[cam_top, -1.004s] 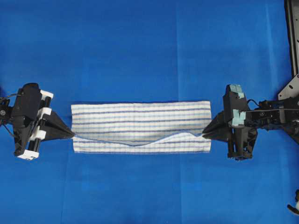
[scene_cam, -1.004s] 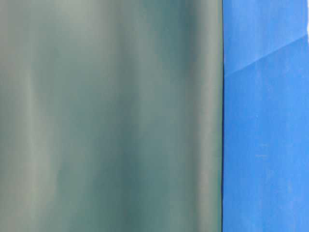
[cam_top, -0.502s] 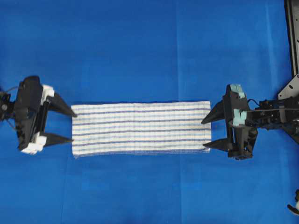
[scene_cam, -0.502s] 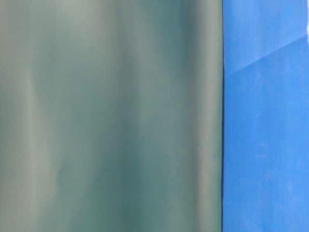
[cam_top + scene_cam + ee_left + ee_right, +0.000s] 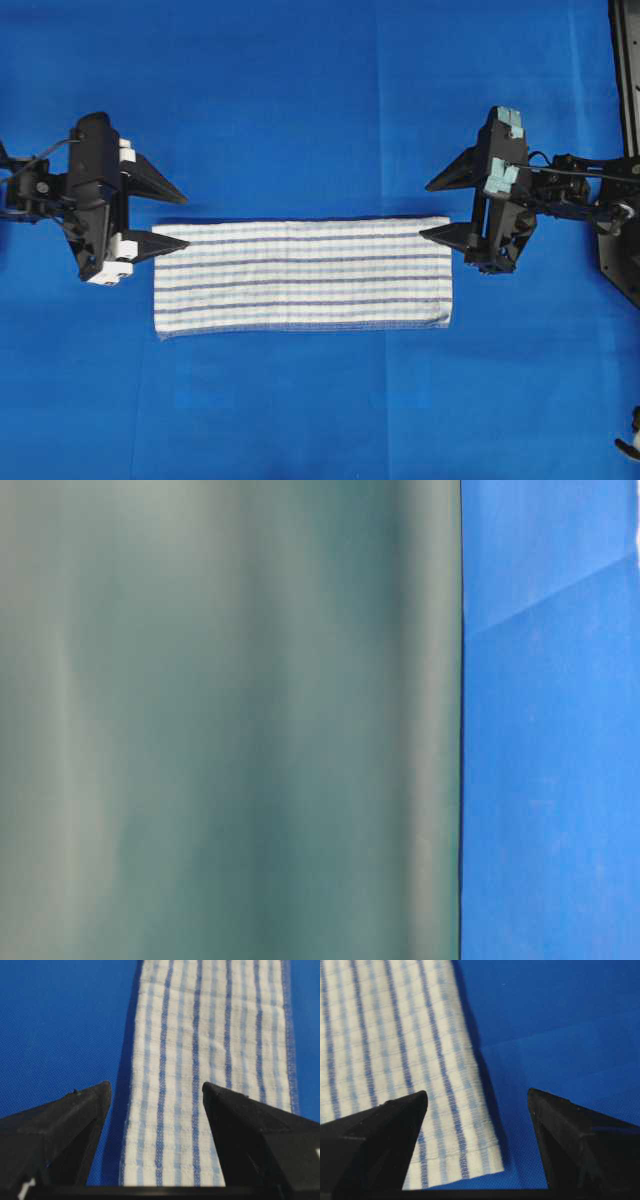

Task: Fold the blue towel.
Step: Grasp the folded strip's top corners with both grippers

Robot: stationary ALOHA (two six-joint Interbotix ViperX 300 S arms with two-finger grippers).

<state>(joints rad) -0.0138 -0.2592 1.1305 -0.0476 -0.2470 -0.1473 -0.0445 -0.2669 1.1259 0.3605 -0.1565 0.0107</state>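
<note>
- the blue towel (image 5: pixel 302 273) lies flat as a long folded strip in the middle of the overhead frame, running left to right on the blue table covering (image 5: pixel 300 100); it's white with thin dark and pale blue stripes going along its length
- left gripper (image 5: pixel 183 219) sits at the towel's upper left corner, jaws spread wide with nothing between them; the lower finger's tip reaches over the towel's short left edge, the upper finger is out over bare blue covering above it
- right gripper (image 5: pixel 430 211) is at the upper right corner, jaws also spread and pinching nothing; its lower finger tip is right at the towel's top right corner, can't tell if it actually touches
- left wrist view: towel (image 5: pixel 210 1060) runs up the frame between the two dark fingers (image 5: pixel 60 1130), off to the right of centre
- right wrist view: the towel's corner (image 5: pixel 395 1060) fills the upper left, with the left finger over it and the right finger (image 5: pixel 580 1140) over plain covering
- table-level view is mostly a blurry grey-green surface (image 5: pixel 230 720) with a strip of blue on the right, no towel visible there
- no containers in any view
</note>
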